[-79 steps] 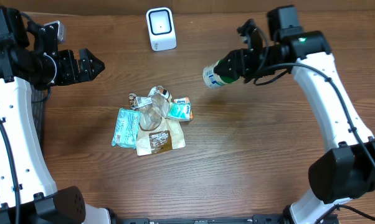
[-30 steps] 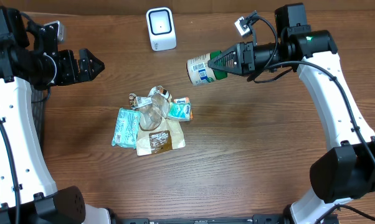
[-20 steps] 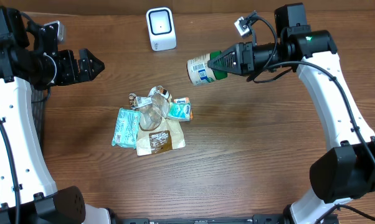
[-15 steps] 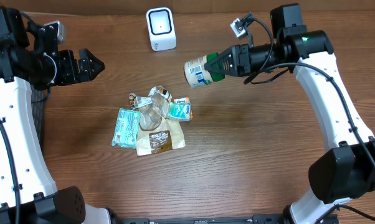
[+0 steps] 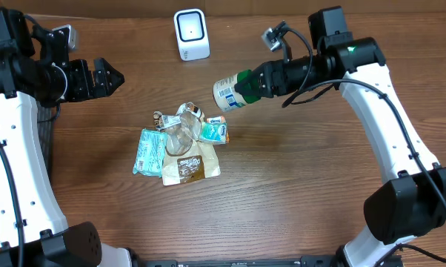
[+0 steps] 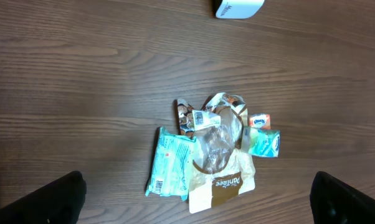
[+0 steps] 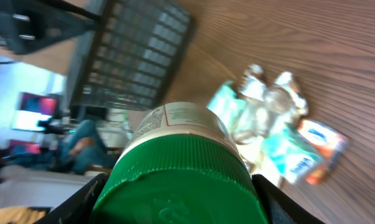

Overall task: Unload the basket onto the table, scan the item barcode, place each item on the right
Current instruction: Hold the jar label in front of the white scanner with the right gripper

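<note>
The right gripper (image 5: 247, 83) is clamped on a green-capped, white-labelled bottle (image 5: 226, 95) near the white box-shaped scanner (image 5: 191, 34), to its right; the left gripper (image 5: 110, 76), well left of it, stands wide apart, empty.

A brown wooden bench (image 5: 304, 185) carries a white scanner (image 5: 191, 34) at its far edge and a heap of packets (image 5: 180, 147) near the middle.

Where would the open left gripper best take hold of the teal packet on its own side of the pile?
Probably the teal packet's outer long edge, with the left gripper coming straight down from above. The packet lies flat on the table. That edge sits on bare wood, while the opposite long edge meets the brown pouch, leaving little room for a finger there.
</note>
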`<state>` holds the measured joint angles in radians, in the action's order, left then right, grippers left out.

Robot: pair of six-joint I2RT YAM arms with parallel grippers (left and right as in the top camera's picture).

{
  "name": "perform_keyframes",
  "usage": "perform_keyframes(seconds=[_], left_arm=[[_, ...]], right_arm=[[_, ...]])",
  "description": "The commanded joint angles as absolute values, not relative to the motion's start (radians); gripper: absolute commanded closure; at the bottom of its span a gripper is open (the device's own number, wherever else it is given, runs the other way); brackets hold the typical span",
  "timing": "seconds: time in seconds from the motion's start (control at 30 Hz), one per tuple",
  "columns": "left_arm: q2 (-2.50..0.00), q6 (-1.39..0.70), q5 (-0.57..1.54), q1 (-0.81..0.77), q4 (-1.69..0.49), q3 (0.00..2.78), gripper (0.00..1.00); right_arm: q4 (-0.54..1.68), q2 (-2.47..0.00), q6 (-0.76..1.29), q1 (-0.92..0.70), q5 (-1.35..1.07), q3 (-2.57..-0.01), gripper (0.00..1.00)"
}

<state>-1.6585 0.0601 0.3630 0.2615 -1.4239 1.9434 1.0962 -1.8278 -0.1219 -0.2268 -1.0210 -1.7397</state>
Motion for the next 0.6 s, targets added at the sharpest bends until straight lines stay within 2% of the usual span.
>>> perform_keyframes(seconds=[0.0,0.2,0.33,0.47,0.57], left_arm=[[-1.647,0.083,0.355,0.254,-1.425,1.948,0.0],[-1.647,0.083,0.355,0.254,-1.425,1.948,0.0],[-1.647,0.083,0.355,0.254,-1.425,1.948,0.0],[-1.647,0.083,0.355,0.254,-1.425,1.948,0.01],[-1.647,0.083,0.355,0.254,-1.425,1.948,0.0]], right_arm=[[1.094,-1.813,-0.077,-0.272,-0.844,-1.76,0.75],[1.068,-1.813,0.027,-0.351,-0.52,-1.811,0.82],[1.068,-1.818,0.037,-0.39,-0.363,-1.927,0.82],[1.042,-1.834,-0.068,-0.451,-0.122,-2.033,0.8],[0.925,-1.852,-0.118,-0.503,0.083,-2.034,0.81]])
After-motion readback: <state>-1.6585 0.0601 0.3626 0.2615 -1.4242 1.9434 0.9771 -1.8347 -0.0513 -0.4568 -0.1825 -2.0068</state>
